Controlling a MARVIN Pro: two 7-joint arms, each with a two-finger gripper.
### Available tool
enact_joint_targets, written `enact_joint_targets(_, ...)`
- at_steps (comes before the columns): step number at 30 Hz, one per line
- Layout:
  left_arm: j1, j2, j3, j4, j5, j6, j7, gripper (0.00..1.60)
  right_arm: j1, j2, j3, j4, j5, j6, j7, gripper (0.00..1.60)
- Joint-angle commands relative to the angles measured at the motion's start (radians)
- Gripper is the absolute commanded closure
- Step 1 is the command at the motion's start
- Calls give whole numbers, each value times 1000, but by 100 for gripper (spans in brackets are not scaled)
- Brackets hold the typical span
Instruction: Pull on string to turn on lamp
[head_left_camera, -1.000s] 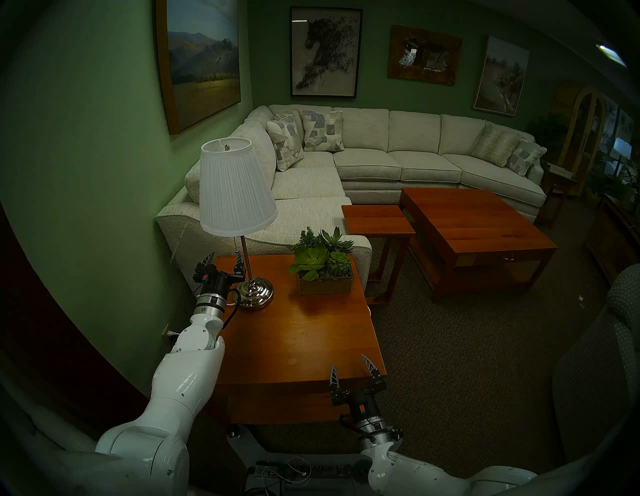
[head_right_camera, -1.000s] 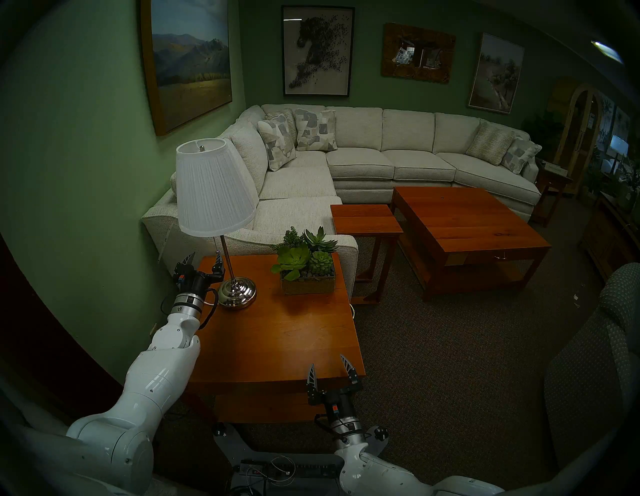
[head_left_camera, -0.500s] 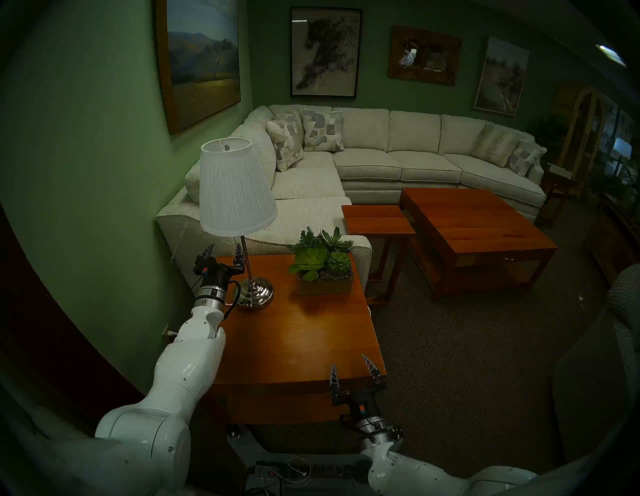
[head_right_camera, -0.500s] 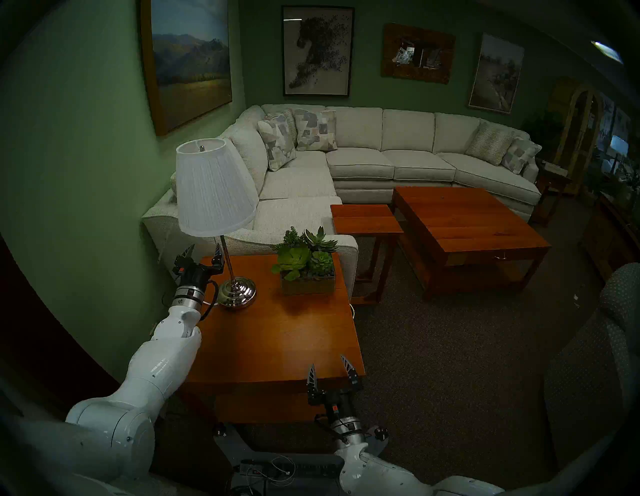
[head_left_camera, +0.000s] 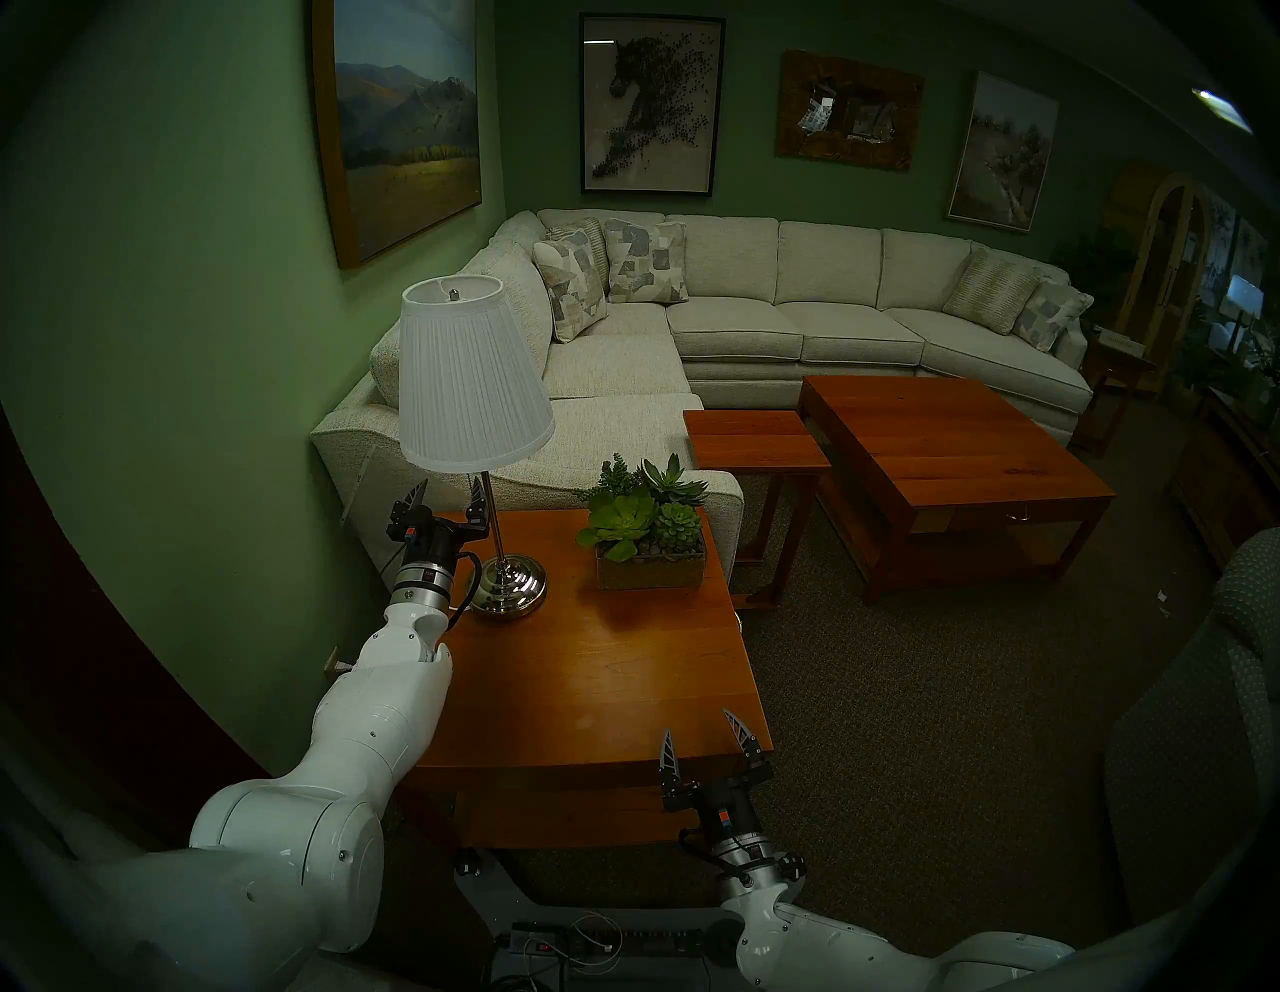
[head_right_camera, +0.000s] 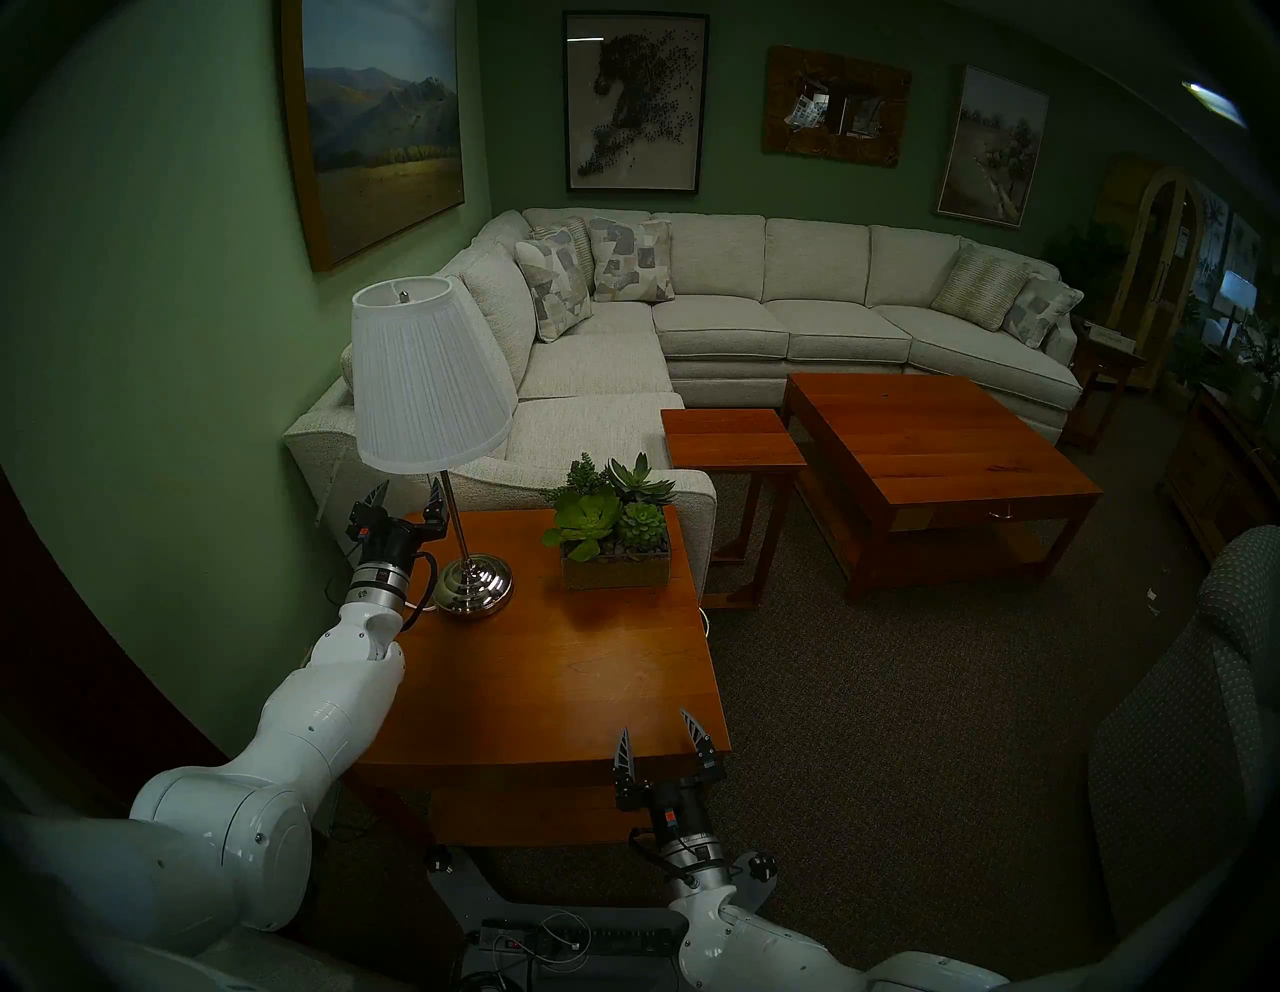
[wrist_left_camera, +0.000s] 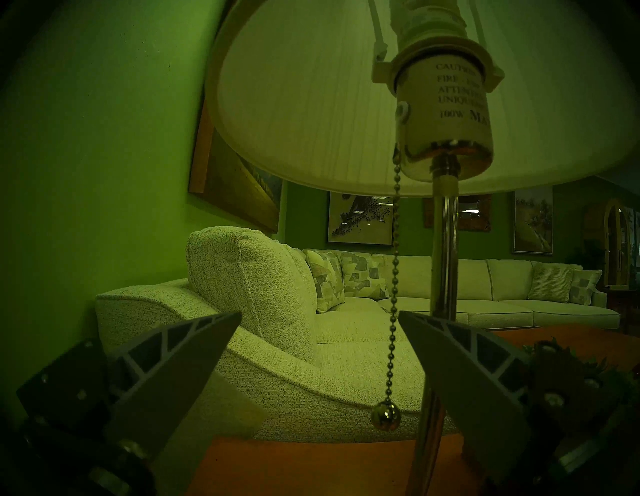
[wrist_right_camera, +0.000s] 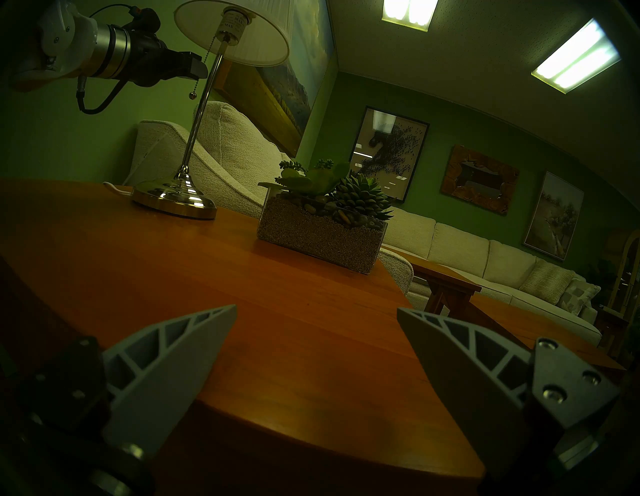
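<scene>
Rising since a second ago, the left end effector (head_left_camera: 447, 500) now sits just under the lamp (head_left_camera: 473, 388) shade, wide open and empty; the chain (wrist_left_camera: 393, 304) hangs between its fingers, beside the pole. Approach step: next, close on the chain and pull down

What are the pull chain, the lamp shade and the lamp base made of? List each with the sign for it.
Pull chain: looks like metal, small linked beads ending in a shiny round knob that mirrors light.
Lamp shade: seems white pleated fabric, fine vertical folds, matte; it could be a fabric-like synthetic.
Lamp base: polished chrome-like metal, stepped rings with sharp bright reflections; solid or plated cannot be told.
</scene>
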Motion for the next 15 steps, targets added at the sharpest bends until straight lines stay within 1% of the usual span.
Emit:
enact_joint_targets(1, -99, -8, 8, 21, 1, -51, -22, 0, 0, 0, 0, 0, 0, 0, -1, 0)
enact_joint_targets(3, -106, -12, 10, 35, -1, -63, -29, 2, 0, 0, 0, 0, 0, 0, -1, 0)
enact_joint_targets(4, -109, -13, 11, 41, -2, -66, -33, 21, 0, 0, 0, 0, 0, 0, -1, 0)
enact_joint_targets(5, -111, -14, 12, 45, -3, -71, -34, 55, 0, 0, 0, 0, 0, 0, -1, 0)
enact_joint_targets(6, -114, -14, 13, 52, -3, -76, -38, 66, 0, 0, 0, 0, 0, 0, -1, 0)
enact_joint_targets(7, -117, -15, 14, 59, -4, -81, -39, 85, 0, 0, 0, 0, 0, 0, -1, 0)
enact_joint_targets(8, -120, -15, 14, 65, -6, -86, -42, 85, 0, 0, 0, 0, 0, 0, -1, 0)
enact_joint_targets(9, -123, -15, 14, 71, -7, -90, -45, 105, 0, 0, 0, 0, 0, 0, -1, 0)
enact_joint_targets(10, -125, -15, 14, 77, -9, -95, -48, 112, 0, 0, 0, 0, 0, 0, -1, 0)
enact_joint_targets(11, -128, -16, 14, 83, -11, -100, -51, 112, 0, 0, 0, 0, 0, 0, -1, 0)
enact_joint_targets(13, -134, -14, 15, 94, -12, -109, -57, 103, 0, 0, 0, 0, 0, 1, -1, 0)
enact_joint_targets(15, -139, -14, 17, 107, -14, -119, -63, 107, 0, 0, 0, 0, 0, 1, -1, 0)
